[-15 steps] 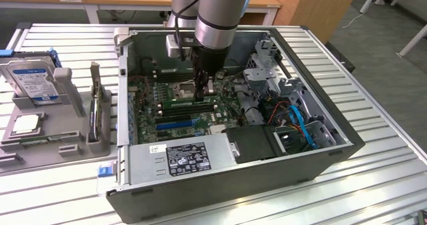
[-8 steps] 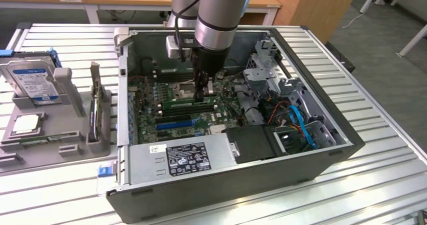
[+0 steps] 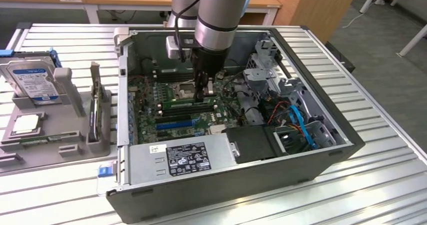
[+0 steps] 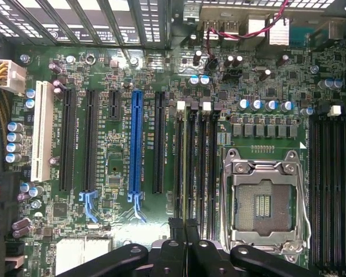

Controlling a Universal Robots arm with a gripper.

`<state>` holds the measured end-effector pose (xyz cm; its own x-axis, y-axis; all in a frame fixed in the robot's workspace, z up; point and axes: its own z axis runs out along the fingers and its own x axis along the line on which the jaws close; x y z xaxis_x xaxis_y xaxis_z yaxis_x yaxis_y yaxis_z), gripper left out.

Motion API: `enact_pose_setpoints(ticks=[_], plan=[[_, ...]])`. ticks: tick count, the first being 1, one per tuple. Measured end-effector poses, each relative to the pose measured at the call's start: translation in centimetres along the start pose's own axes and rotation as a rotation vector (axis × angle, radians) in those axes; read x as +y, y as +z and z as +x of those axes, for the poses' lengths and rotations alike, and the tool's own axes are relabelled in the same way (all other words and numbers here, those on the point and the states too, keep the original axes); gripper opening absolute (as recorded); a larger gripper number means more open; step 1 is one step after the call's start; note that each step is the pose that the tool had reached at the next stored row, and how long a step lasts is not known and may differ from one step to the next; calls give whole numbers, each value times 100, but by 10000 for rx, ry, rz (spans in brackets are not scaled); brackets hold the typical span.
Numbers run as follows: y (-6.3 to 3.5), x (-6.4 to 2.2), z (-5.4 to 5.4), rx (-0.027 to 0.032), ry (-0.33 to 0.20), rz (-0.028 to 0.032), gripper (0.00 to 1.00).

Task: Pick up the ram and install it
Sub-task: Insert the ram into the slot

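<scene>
The ram (image 3: 181, 104), a narrow green stick, stands on edge in one of the black memory slots of the motherboard (image 3: 150, 117) inside the open computer case (image 3: 220, 190). My gripper (image 3: 201, 96) reaches straight down into the case and meets the ram toward its end on the exterior view's right. The fingers are shut together. I cannot tell whether they pinch the stick or press on its top edge. In the wrist view the shut gripper (image 4: 184, 228) sits over the row of long black memory slots (image 4: 197, 167), beside the bare processor socket (image 4: 264, 202).
A grey tray (image 3: 20, 160) on the exterior view's left carries a hard drive (image 3: 33, 80) and a silver processor chip (image 3: 25, 123). Inside the case, the power supply (image 3: 187, 157), drive cage (image 3: 267, 80) and blue cables (image 3: 301, 127) crowd around the board.
</scene>
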<state>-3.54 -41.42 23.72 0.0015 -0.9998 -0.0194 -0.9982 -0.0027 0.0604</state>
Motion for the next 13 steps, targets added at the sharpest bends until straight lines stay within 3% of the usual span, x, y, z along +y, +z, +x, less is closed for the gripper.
enact_pose_setpoints(ticks=[13], plan=[[24, -1, 3, -2, 2, 1, 11]])
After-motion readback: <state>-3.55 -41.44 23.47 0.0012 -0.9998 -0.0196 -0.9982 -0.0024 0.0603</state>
